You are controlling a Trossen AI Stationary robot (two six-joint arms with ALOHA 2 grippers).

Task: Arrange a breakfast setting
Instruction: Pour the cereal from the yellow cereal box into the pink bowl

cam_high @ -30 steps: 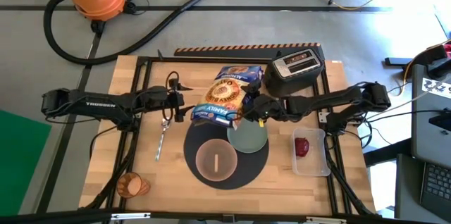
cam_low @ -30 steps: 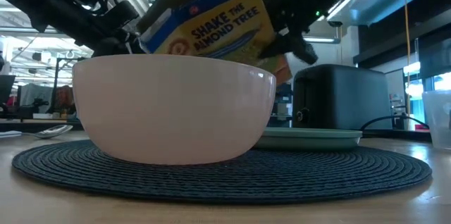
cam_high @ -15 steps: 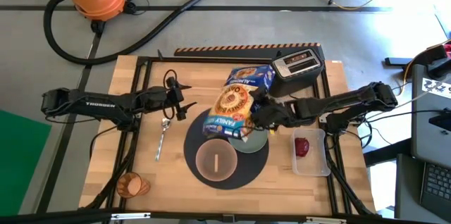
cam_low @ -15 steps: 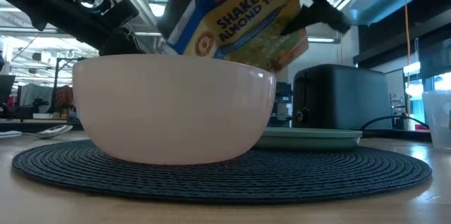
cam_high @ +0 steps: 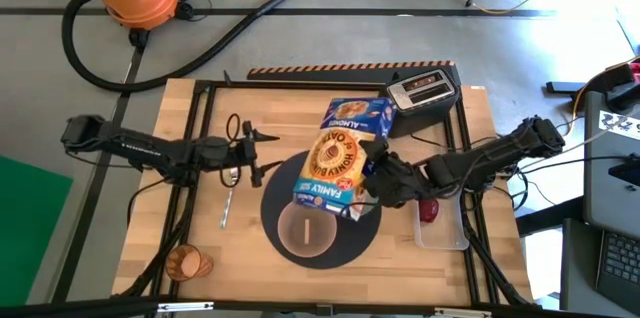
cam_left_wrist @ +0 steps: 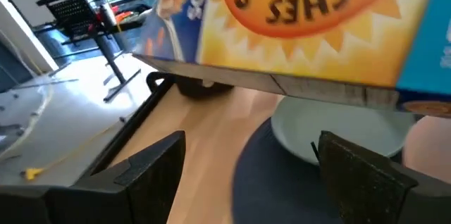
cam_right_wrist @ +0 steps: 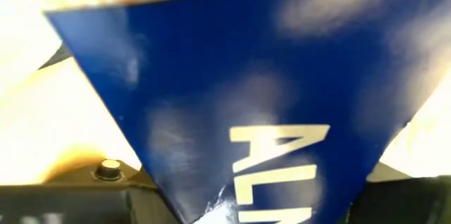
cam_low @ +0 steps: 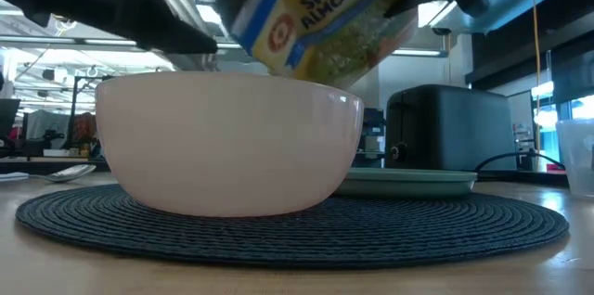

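Apple in high view, hidden at table level

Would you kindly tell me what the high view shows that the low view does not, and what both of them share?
Only the high view shows the orange translucent cup and the red apple in its clear tray. Only the low view shows the room behind the table. Both share the yellow-and-blue cereal box tilted above the pink bowl, the dark-grey round mat and the black toaster.
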